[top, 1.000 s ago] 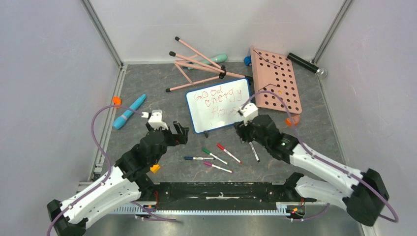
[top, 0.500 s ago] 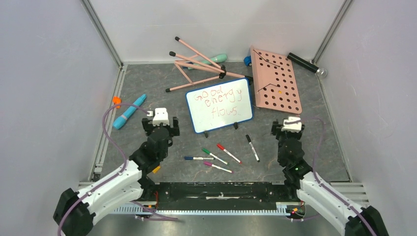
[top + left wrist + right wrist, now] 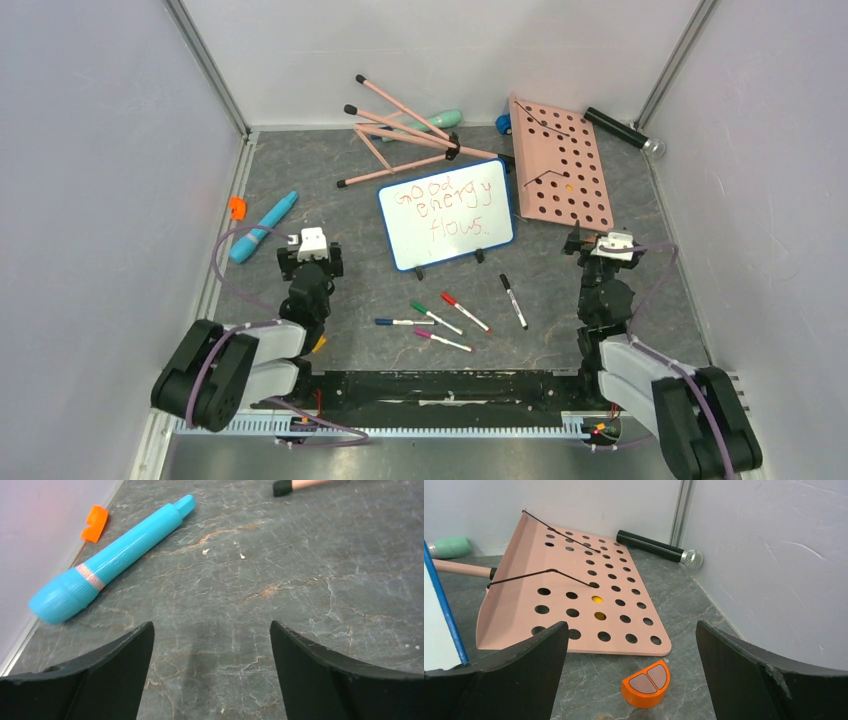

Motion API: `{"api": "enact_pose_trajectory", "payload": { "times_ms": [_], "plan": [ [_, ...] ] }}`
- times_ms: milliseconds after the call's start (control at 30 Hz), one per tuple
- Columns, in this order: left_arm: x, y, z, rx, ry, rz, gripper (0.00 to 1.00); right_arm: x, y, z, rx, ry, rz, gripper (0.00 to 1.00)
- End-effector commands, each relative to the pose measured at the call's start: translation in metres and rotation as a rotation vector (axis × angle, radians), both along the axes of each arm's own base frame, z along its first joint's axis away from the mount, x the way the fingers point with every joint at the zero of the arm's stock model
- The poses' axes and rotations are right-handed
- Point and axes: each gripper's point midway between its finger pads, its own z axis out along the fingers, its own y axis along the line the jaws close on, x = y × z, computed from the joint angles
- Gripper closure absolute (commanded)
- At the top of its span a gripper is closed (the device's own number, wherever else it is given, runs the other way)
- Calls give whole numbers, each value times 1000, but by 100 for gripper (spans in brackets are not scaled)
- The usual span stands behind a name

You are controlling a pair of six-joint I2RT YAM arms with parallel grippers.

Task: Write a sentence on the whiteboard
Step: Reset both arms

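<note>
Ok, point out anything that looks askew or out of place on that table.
The whiteboard stands skewed, its right end turned away from the arms, so the red sentence slants. Five markers lie scattered in front of it, and the pink tripod lies on its side at the back.

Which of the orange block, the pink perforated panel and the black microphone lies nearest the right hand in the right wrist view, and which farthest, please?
From the right hand:
1. The orange block, just ahead on the floor.
2. The pink perforated panel, beyond it, reaching left.
3. The black microphone, far back by the wall.
</note>
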Motion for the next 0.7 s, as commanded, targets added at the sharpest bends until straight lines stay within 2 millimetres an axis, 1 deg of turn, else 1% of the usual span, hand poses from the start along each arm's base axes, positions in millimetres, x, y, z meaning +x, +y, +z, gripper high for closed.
{"api": "enact_pose_trajectory", "payload": {
  "times_ms": [0, 33, 100, 133, 167, 200, 233, 267, 300, 333, 367, 433, 500, 667],
  "plan": [
    [37, -21, 36, -1, -145, -182, 15, -42, -8, -71, -16, 107, 21, 2],
    [40, -19, 32, -14, -145, -190, 16, -41, -7, -74, -22, 122, 26, 2],
    [46, -4, 25, -70, -182, -141, 14, -40, -3, -73, -50, 127, 51, 2],
    [51, 1, 22, -67, -191, -126, 12, -38, -3, -73, -50, 130, 49, 2],
    [53, 0, 21, -66, -177, -127, 10, -36, -6, -76, -42, 147, 27, 2],
    [57, 0, 15, -79, -118, -121, 9, -32, -11, -74, -40, 139, -1, 2],
    [63, -1, 7, -77, -40, -119, 9, -27, -14, -78, -36, 164, -28, 2],
    [72, -3, 6, -74, -27, -146, 1, -17, -13, -89, -16, 219, -37, 2],
    [74, -2, 6, -92, -35, -158, 0, -9, -13, -104, -20, 300, -45, 2],
    [73, 1, 3, -97, -15, -140, 0, -10, -14, -97, -17, 265, -42, 2],
    [74, 1, 3, -98, -10, -141, 0, -15, -16, -91, -17, 230, -52, 2],
    [74, 1, 5, -97, -30, -139, 0, -17, -16, -94, -11, 241, -50, 2],
    [74, 1, 4, -98, -20, -141, 0, -10, -16, -97, -18, 262, -54, 2],
    [74, 1, 5, -97, -26, -139, 0, -11, -16, -97, -14, 261, -55, 2]
  ]
}}
